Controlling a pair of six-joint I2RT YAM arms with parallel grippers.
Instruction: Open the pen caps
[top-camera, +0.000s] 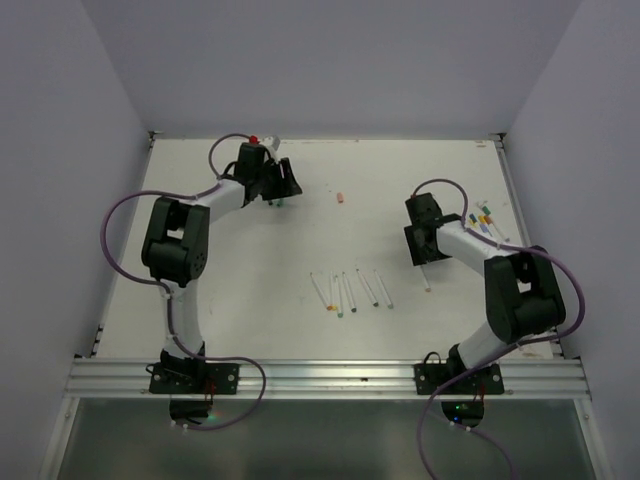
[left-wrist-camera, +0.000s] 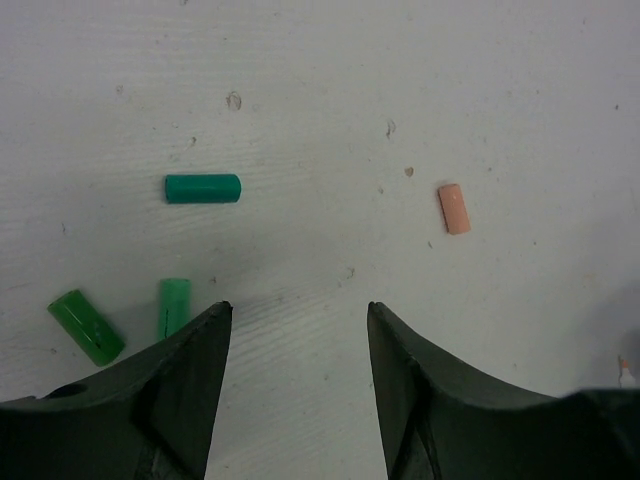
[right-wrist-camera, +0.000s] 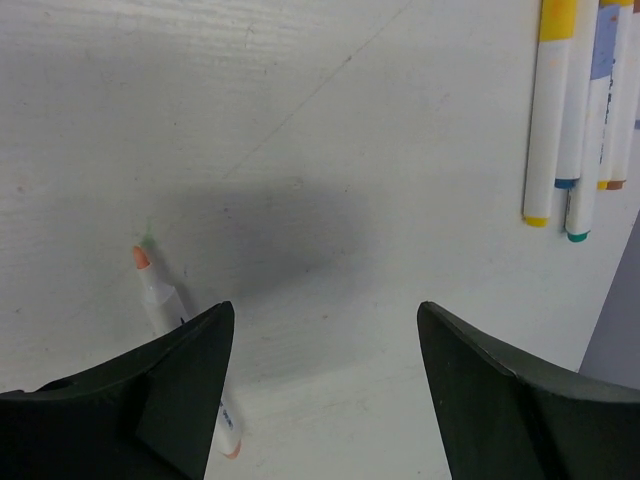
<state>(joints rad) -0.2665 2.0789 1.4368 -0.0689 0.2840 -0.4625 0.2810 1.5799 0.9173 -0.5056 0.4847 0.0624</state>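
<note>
left arm elbow bent, left hand jaws apart, empty; right arm same, right hand likewise.

I see the worktop as white and matt, faintly grained and speckled with small scuffs. The green pen caps are smooth plastic with a soft sheen, and the peach cap looks duller. The fingers of the left hand are matt black plastic. The pens have smooth, slightly glossy white barrels. The near rail is bare, brushed-looking metal.
</note>
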